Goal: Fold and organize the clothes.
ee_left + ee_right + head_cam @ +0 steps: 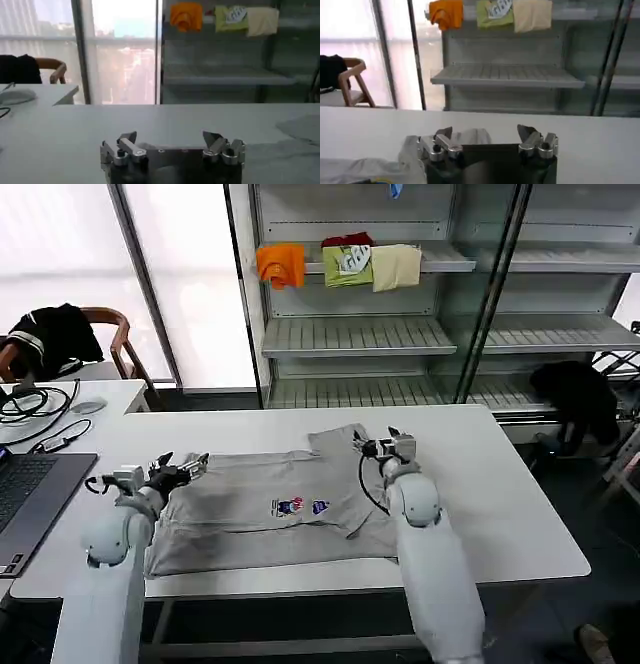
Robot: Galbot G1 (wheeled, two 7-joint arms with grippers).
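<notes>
A light grey shirt (270, 514) with a small multicoloured print (298, 507) lies spread on the white table (500, 484). One sleeve (338, 441) points toward the far edge. My left gripper (190, 465) hovers open at the shirt's left end, nothing between its fingers (127, 138). At the far right corner of the shirt, beside the sleeve, my right gripper (380, 442) also stands open and empty. In the right wrist view grey cloth (470, 136) lies just beyond the right gripper (485, 134). A grey shirt edge (302, 127) shows to one side of the left gripper (172, 137).
A laptop (25, 494), cables (35, 404) and a mouse (88, 406) lie at the left. Behind the table stands a shelf unit (360, 334) carrying orange (281, 264), green (348, 264) and cream (396, 266) folded garments. A chair with a black garment (55, 339) is far left.
</notes>
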